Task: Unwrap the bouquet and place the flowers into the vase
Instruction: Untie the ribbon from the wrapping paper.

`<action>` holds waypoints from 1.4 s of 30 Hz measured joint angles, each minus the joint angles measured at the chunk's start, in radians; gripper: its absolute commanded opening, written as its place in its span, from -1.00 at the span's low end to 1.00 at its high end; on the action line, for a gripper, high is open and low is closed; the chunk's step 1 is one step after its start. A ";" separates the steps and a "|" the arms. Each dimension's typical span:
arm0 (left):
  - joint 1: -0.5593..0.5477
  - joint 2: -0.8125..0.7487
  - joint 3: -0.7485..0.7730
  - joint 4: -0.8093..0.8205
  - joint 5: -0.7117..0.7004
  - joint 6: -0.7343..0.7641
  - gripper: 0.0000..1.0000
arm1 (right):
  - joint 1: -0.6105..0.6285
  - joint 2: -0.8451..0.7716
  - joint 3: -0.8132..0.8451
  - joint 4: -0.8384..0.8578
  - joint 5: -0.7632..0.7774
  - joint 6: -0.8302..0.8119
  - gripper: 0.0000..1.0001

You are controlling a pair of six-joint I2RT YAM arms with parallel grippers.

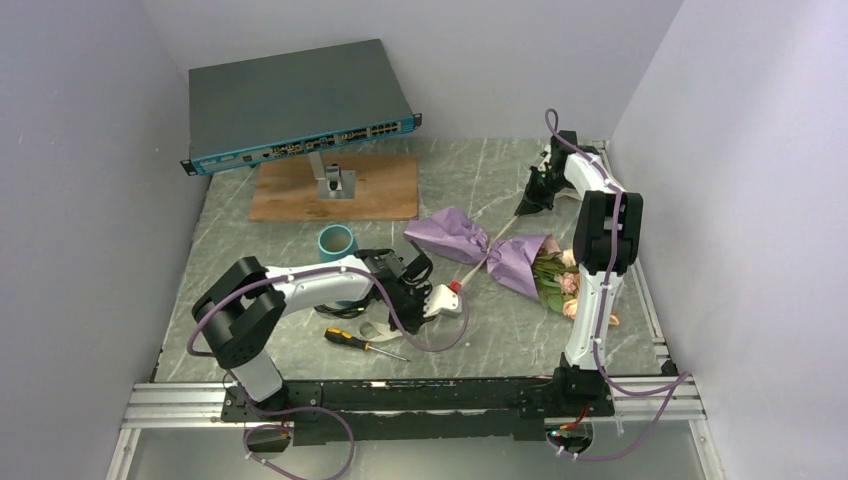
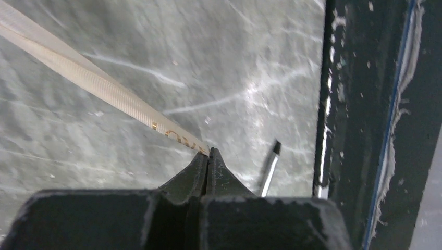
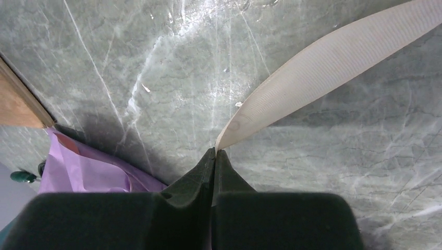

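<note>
We see the bouquet (image 1: 520, 262) lying right of the middle of the bench (image 1: 470, 170). Its long axis runs diagonally, with the flowers (image 1: 562, 282) toward the near right corner and the paper tail toward the far left. The left tool (image 2: 208, 156) and the right tool (image 3: 215, 153) each pinch an end of the cream ribbon (image 3: 323, 62). The surface is grey marble, and pale walls (image 1: 90, 200) stand on three sides. The vase (image 1: 337, 242) stands left of centre. Open surface lies toward the far edge.
</note>
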 measured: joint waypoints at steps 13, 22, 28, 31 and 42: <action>-0.015 -0.078 -0.076 -0.193 0.037 0.134 -1.00 | -0.005 0.013 0.038 -0.001 0.006 0.001 -1.00; -0.048 -0.042 -0.076 -0.265 0.055 0.225 -1.00 | -0.006 0.013 0.042 -0.008 0.006 0.000 -1.00; -0.075 -0.027 -0.096 -0.354 0.064 0.261 -1.00 | -0.016 0.015 0.071 0.003 0.027 0.000 -1.00; -0.088 -0.025 -0.110 -0.387 0.070 0.272 -1.00 | -0.026 0.015 0.091 0.013 0.036 0.000 -1.00; -0.102 -0.025 -0.119 -0.364 0.060 0.274 -0.67 | -0.026 0.016 0.098 0.009 0.009 -0.005 -0.63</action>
